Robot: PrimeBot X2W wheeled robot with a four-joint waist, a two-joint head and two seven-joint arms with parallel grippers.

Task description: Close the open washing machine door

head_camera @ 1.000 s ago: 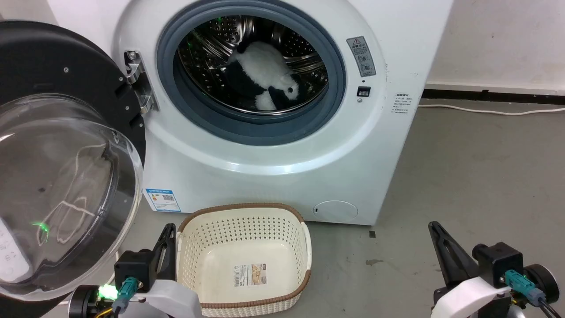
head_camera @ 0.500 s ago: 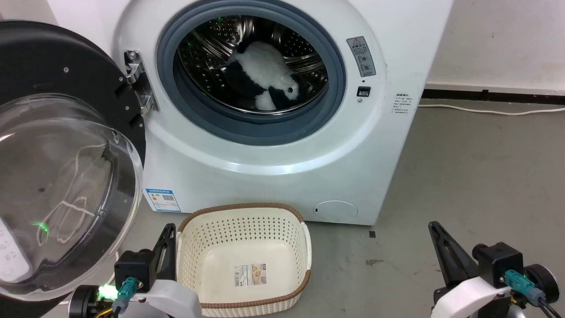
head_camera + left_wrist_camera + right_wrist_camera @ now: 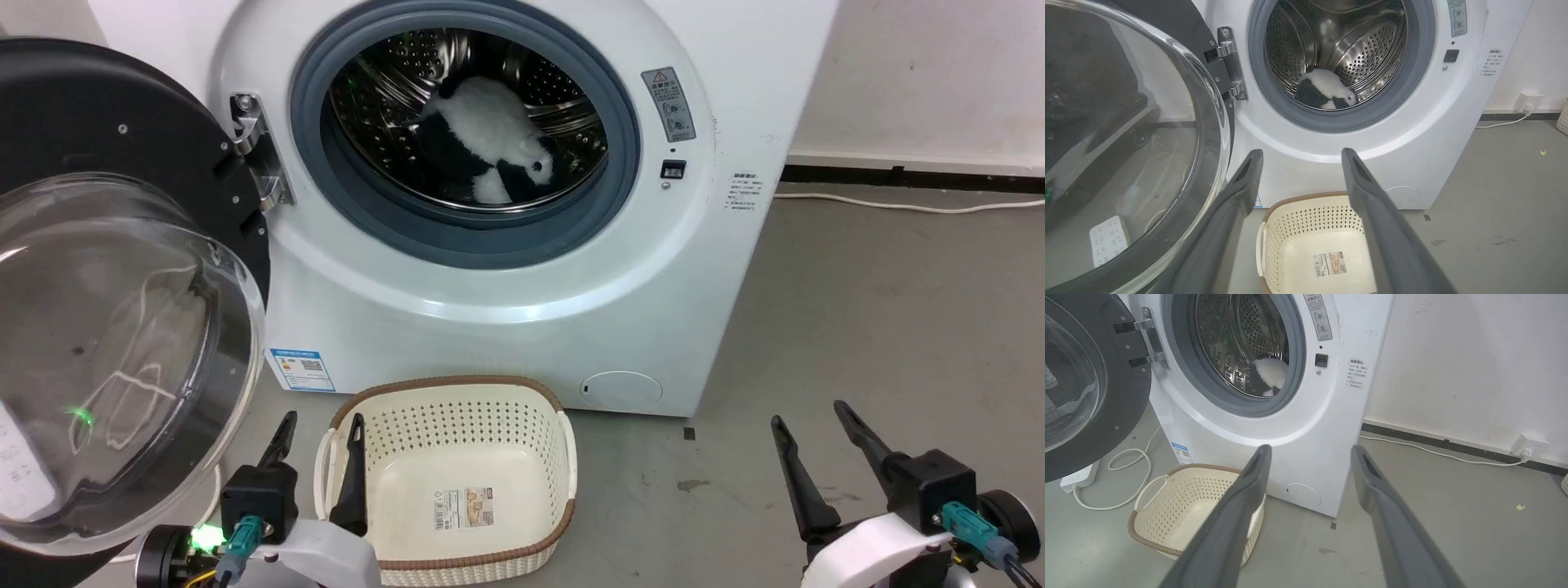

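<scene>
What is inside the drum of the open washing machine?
A black-and-white plush toy lies on the perforated steel drum wall. Its underside is hidden, and the grey rubber ring covers the drum's front lower edge.

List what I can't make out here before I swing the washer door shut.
The washing machine door: its far rim is cut off by the left edge in all three views; its outer face points away, so no handle can be seen.
The warning label on the washing machine: print too small, head view.
The plush toy: its right side hidden behind the grey rubber ring, right wrist view.
</scene>
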